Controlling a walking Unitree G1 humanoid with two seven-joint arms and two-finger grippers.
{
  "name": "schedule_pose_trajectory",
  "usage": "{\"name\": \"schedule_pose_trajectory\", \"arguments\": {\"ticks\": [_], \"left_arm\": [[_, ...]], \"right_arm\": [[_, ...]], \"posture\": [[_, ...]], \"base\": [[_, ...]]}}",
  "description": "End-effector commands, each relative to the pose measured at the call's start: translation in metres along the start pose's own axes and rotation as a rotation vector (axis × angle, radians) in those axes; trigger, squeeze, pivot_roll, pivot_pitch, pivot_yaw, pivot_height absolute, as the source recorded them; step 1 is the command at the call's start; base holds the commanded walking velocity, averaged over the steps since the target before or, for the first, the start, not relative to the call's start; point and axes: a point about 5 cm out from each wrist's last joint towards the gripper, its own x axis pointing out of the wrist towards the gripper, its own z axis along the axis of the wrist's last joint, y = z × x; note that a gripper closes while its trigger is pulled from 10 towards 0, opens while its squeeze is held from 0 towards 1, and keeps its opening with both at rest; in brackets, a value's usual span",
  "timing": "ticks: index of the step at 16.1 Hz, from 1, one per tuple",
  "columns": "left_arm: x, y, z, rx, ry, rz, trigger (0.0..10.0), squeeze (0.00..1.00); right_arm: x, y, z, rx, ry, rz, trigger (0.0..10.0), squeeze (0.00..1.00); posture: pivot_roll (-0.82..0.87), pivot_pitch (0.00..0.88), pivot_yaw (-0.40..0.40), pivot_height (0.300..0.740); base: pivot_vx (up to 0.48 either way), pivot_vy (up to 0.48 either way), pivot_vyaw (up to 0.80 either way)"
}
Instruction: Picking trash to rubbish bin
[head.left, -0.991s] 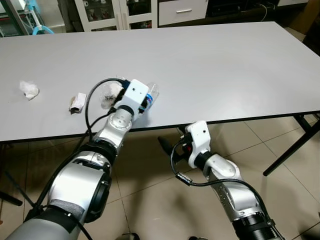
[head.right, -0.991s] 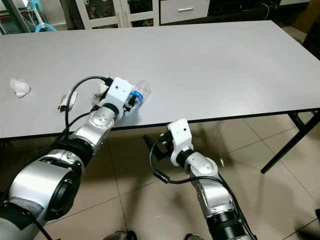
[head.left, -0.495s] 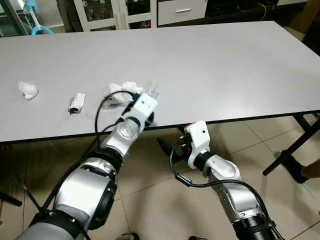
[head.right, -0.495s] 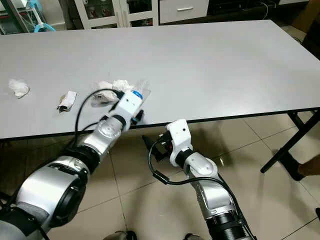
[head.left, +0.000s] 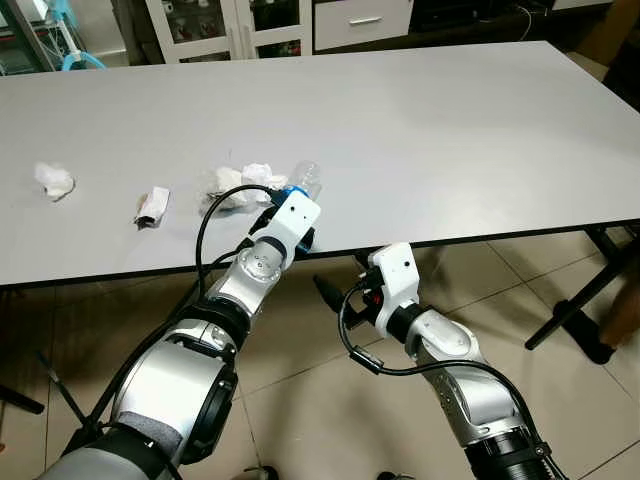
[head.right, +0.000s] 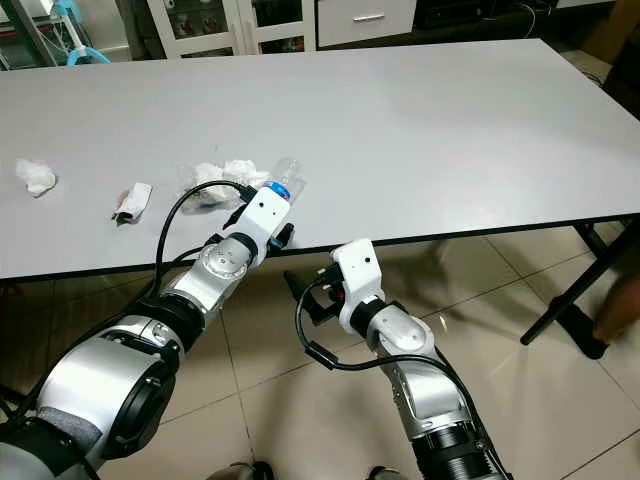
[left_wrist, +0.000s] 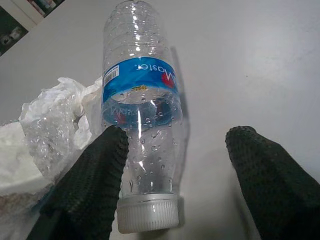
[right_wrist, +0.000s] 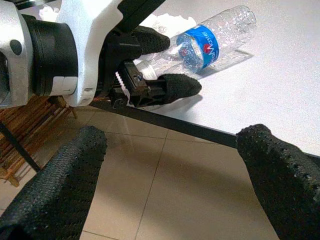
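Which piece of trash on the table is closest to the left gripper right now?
The clear plastic bottle with a blue label, lying on its side between the open left gripper's fingers. The crumpled paper wads lie farther left.

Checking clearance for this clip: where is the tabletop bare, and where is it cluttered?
Bare: the grey table right of the clear plastic bottle with blue label, out to its far edge. Crowded: the front-left, with crumpled white plastic wrap, a small paper scrap and a crumpled tissue.
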Motion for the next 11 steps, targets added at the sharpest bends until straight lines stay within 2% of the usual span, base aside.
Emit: {"name": "schedule_pose_trajectory", "arguments": {"ticks": [1,10,11], "left_arm": [[-0.0023,-0.006,-0.0136,-0.001,0.058,-0.032,0.0,0.0],[-0.0038,-0.0052,-0.0181,-0.021,0.058,-0.014,0.0,0.0],[-0.0041,-0.0049,-0.0194,-0.024,0.06,-0.009,0.5,0.0]], "right_arm": [[-0.0013,0.0016,0.0008,0.007,-0.003,0.003,10.0,0.0],[0.0006,0.0012,0.0015,0.001,-0.006,0.002,10.0,0.0],[0.0009,0.0013,0.0016,0.001,-0.007,0.002,10.0,0.0]], "posture": [[-0.13,0.117,0.052,0.74],[-0.12,0.113,0.052,0.74],[-0.12,0.112,0.054,0.74]], "base": [[0.0,0.0,0.0],[0.0,0.0,0.0],[0.0,0.0,0.0]]}}
